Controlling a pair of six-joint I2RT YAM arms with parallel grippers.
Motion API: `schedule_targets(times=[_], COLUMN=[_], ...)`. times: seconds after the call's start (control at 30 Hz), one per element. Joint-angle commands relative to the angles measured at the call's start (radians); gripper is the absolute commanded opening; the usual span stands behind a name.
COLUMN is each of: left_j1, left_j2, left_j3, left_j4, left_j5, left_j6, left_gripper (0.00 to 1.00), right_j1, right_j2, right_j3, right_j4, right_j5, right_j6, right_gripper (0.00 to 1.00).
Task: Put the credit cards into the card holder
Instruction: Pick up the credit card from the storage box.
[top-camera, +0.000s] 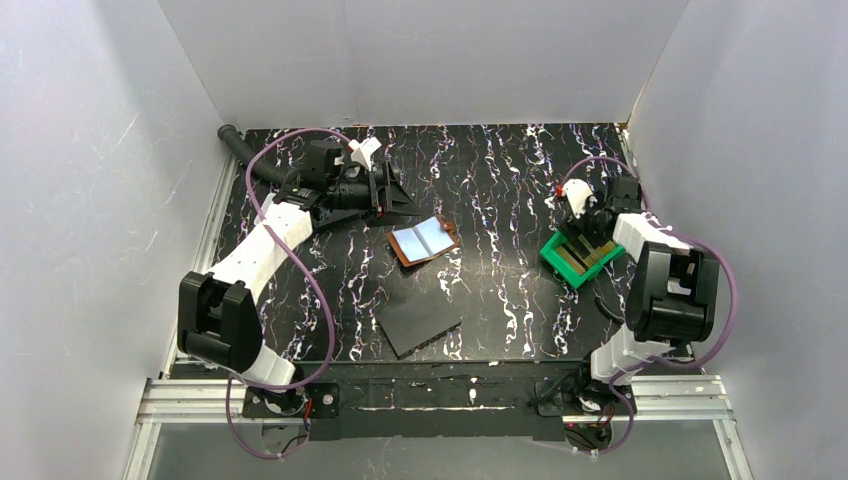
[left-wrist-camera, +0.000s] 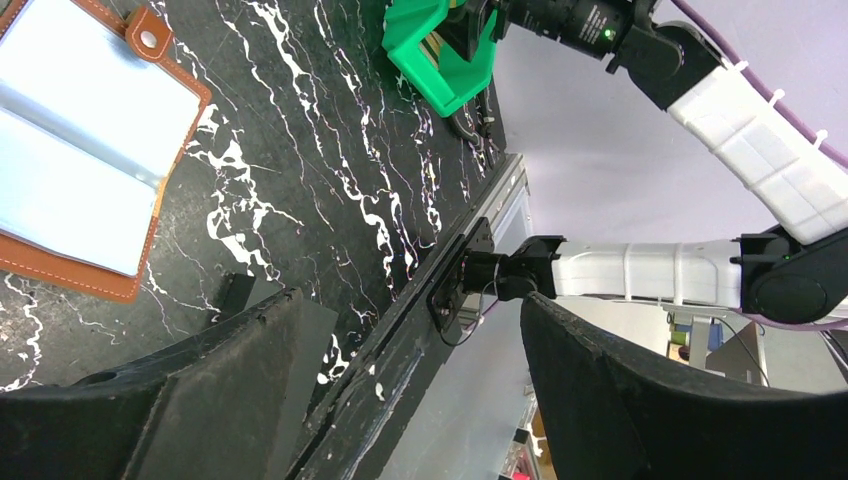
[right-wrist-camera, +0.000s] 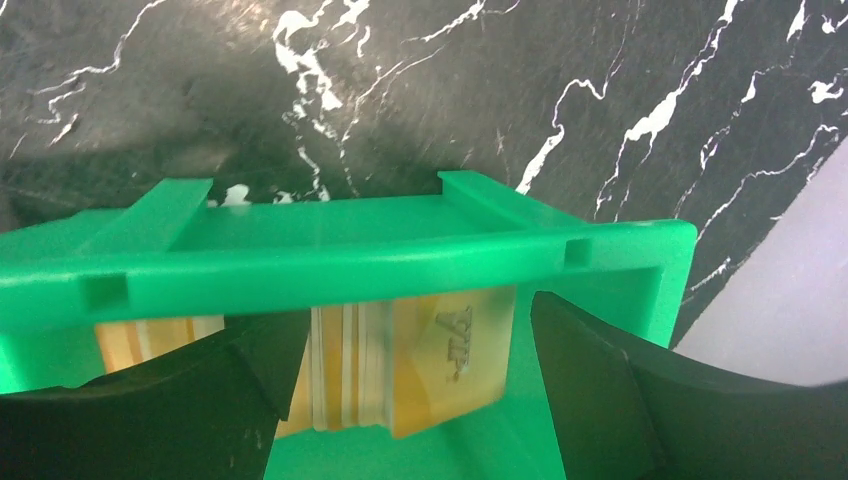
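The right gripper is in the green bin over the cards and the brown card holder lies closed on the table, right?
Not quite: the card holder lies open, not closed, as the top external view shows. The right gripper is in the green bin over the credit cards.

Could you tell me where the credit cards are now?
In the top view, the credit cards sit inside the green bin, right of the card holder, beneath the right gripper.

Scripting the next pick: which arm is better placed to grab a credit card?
Right. The right gripper sits open at the green bin, fingers straddling the credit cards; the left gripper hovers by the card holder.
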Motion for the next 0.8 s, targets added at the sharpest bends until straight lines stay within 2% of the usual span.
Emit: schedule_targets(times=[0.0, 0.17, 0.23, 0.33, 0.4, 0.53, 0.63, 0.77], left_j1=[0.007, 0.013, 0.014, 0.014, 0.015, 0.017, 0.020, 0.022], left_j2=[0.018, 0.026, 0.028, 0.031, 0.033, 0.035, 0.034, 0.032], left_j3=[-0.012, -0.013, -0.014, -0.016, -0.020, -0.020, -0.021, -0.023], left_j4=[0.021, 0.031, 0.036, 0.043, 0.052, 0.059, 0.059, 0.065], left_j5=[0.046, 0.056, 0.057, 0.063, 0.068, 0.074, 0.076, 0.075], left_j6=[-0.012, -0.021, -0.026, -0.032, -0.039, -0.044, -0.046, -0.049], left_gripper=[0.78, 0.78, 0.78, 0.78, 0.78, 0.77, 0.77, 0.77], right_j1=[-0.025, -0.033, -0.035, -0.035, -0.035, -0.035, -0.035, -0.034], right_j2=[0.083, 0.042, 0.012, -0.012, -0.016, -0.032, -0.065, -0.141], right_j3=[0.071, -0.025, -0.072, -0.107, -0.115, -0.118, -0.129, -0.164], right_j4=[-0.056, -0.045, -0.016, 0.019, 0.030, 0.059, 0.106, 0.158], right_j5=[-0.113, -0.180, -0.174, -0.160, -0.154, -0.118, -0.075, -0.029], right_j6=[-0.028, -0.032, -0.027, -0.012, -0.003, 0.021, 0.046, 0.066], right_gripper=[0.91, 0.83, 0.75, 0.52, 0.48, 0.29, 0.03, 0.01])
